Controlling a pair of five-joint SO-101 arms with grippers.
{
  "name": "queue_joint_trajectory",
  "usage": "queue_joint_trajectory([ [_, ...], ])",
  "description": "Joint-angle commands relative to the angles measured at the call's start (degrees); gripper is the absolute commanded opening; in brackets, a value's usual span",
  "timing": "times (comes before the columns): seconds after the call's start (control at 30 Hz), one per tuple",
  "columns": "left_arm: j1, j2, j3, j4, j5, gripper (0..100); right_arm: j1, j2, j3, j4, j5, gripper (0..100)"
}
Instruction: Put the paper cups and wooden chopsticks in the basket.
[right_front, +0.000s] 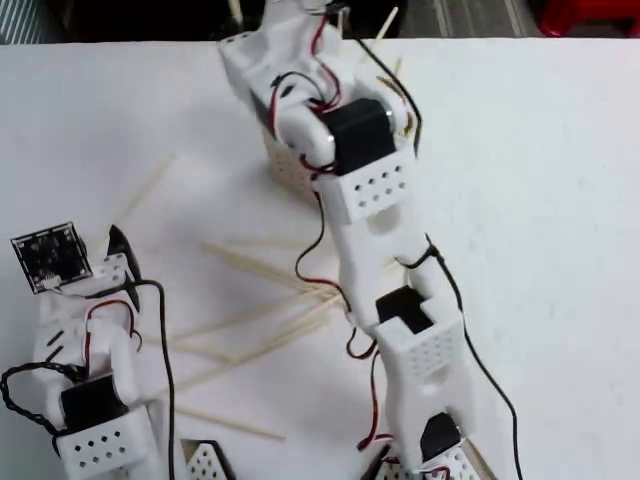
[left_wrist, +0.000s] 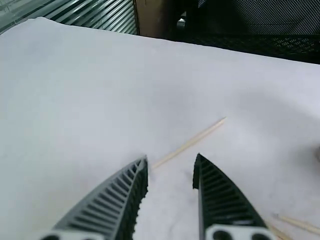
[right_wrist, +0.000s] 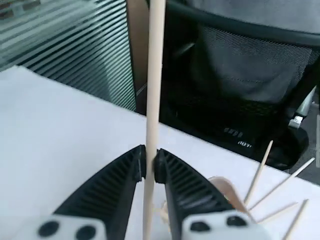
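Note:
My right gripper (right_wrist: 150, 155) is shut on one wooden chopstick (right_wrist: 153, 85), which it holds upright past the table's far edge. Just beside it, more chopsticks (right_wrist: 258, 172) stick up out of the basket (right_wrist: 223, 186). In the high view the right arm covers most of the basket (right_front: 284, 166) at the back of the table. My left gripper (left_wrist: 171, 159) is open and low over the white table at the near left, empty. A single chopstick (left_wrist: 190, 142) lies just beyond its fingertips. Several loose chopsticks (right_front: 255, 300) are scattered across the table's middle.
The right arm (right_front: 385, 260) stretches from the front edge to the back across the table's centre. The left arm (right_front: 95, 400) is folded at the front left corner. A dark office chair (right_wrist: 250, 75) stands behind the table. White tabletop (right_front: 540, 200) lies open on the right.

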Motion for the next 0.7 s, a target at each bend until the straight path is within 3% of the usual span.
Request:
queue_joint_trajectory([
  [0.0,-0.13,-0.84,-0.62,-0.09,0.44,16,1.89,-3.74,-1.93,-2.95,-0.44,1.7],
  [0.27,-0.13,-0.84,-0.62,-0.09,0.44,16,2.15,-2.95,-1.85,-1.71,-0.35,1.7],
  [0.53,-0.13,-0.84,-0.62,-0.09,0.44,16,8.04,7.43,-1.93,-14.90,2.81,1.7],
  [0.67,-0.13,-0.84,-0.62,-0.09,0.44,16,9.63,10.95,-2.02,-15.43,2.73,1.7],
])
